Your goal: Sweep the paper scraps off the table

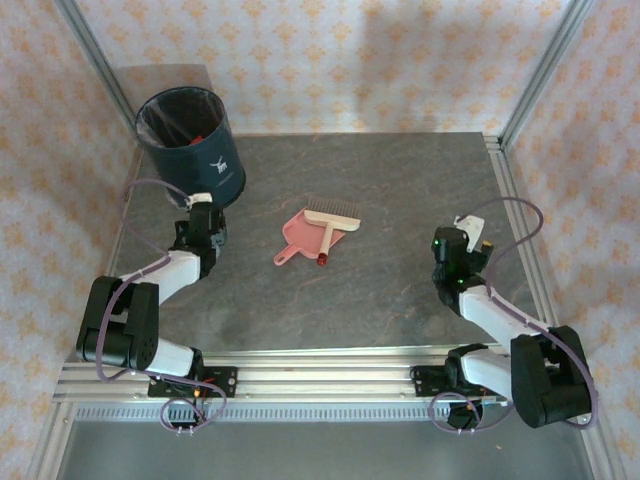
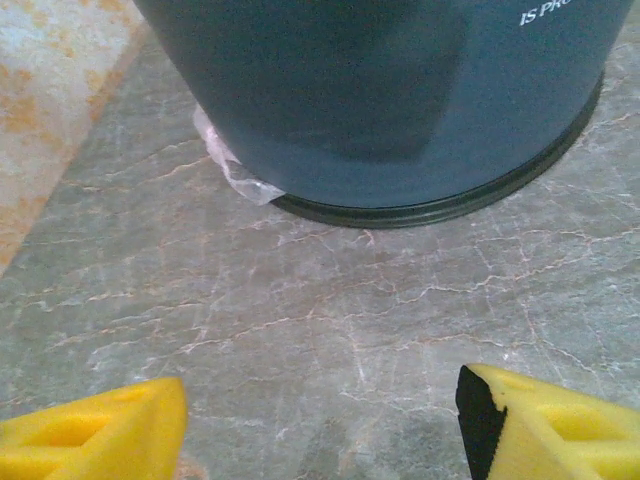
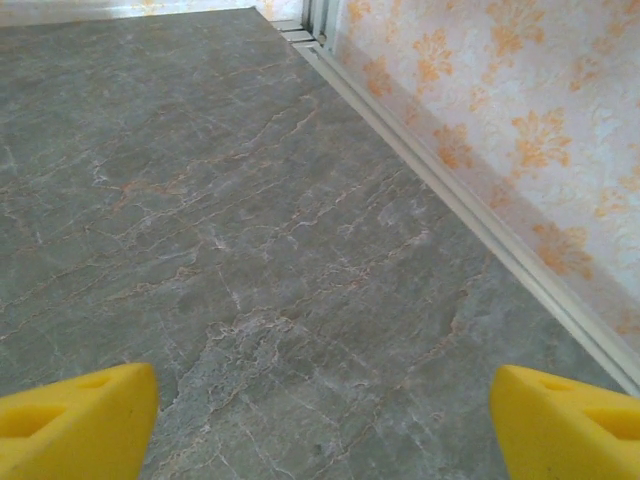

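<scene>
The table (image 1: 380,300) is a dark grey stone-patterned surface. A spot of red, paper scraps (image 1: 198,134), shows inside the dark blue bin (image 1: 190,140) at the back left. My left gripper (image 1: 203,207) hovers just in front of the bin's base, open, with bare table between its yellow fingers (image 2: 100,435). In the left wrist view the left gripper (image 2: 320,430) faces the bin (image 2: 390,100). My right gripper (image 1: 467,226) stands open over the right side of the table. In the right wrist view the right gripper (image 3: 322,420) holds nothing.
A pink dustpan (image 1: 297,236) lies mid-table with a wooden-handled brush (image 1: 328,218) resting across it. A clear liner edge (image 2: 232,165) sticks out under the bin. Silver rails (image 3: 480,215) and patterned walls (image 3: 500,90) bound the table on the right.
</scene>
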Robot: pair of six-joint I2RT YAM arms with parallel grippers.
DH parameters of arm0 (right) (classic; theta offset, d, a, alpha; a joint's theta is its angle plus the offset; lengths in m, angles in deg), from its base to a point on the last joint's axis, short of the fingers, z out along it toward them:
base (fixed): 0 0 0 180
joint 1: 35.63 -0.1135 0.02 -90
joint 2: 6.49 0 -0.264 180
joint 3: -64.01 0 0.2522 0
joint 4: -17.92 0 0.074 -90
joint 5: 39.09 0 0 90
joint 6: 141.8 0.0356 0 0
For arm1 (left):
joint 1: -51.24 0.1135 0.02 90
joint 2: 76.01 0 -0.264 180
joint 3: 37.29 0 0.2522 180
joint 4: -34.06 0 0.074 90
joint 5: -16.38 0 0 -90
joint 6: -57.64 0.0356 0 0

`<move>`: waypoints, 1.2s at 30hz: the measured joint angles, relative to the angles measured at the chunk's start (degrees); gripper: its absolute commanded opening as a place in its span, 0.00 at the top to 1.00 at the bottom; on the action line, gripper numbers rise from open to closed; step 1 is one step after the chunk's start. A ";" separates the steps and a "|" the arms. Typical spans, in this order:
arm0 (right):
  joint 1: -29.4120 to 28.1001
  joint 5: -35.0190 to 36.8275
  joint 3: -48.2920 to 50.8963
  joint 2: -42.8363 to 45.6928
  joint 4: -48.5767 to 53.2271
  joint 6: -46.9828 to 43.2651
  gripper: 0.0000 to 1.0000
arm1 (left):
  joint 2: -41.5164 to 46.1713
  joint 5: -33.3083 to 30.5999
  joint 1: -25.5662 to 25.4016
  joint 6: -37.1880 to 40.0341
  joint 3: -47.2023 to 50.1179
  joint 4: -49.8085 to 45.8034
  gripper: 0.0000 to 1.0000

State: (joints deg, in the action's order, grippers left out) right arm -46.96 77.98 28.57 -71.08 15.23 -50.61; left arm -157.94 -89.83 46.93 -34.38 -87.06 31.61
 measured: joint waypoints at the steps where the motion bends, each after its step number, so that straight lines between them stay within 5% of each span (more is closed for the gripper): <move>1: 0.83 -1.44 0.72 -0.24 -1.73 -0.02 0.13 | 0.00 1.22 0.11 0.13 0.63 1.46 0.27; 12: 8.39 -14.40 3.52 -4.74 -16.22 -0.79 0.12 | -1.14 12.87 3.34 1.29 5.68 17.05 0.26; 21: 9.14 -19.41 3.34 -12.07 -23.56 -1.88 0.11 | -2.89 18.21 4.70 1.53 10.32 26.40 0.24; 26: 9.14 -21.09 3.04 -16.31 -26.93 -2.14 0.11 | -4.61 18.78 4.72 1.66 13.27 33.27 0.16; 28: 9.14 -21.55 3.04 -17.88 -28.92 -2.34 0.11 | -5.03 18.75 4.70 1.66 13.53 33.46 0.01; 36: 9.14 -22.60 0.39 -22.62 -29.66 -3.23 0.01 | -5.25 18.75 4.70 1.90 13.62 36.00 0.00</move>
State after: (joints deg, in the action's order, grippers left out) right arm -37.83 55.38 28.97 -93.71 -14.43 -53.84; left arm -163.18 -71.07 51.63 -32.48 -73.45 67.61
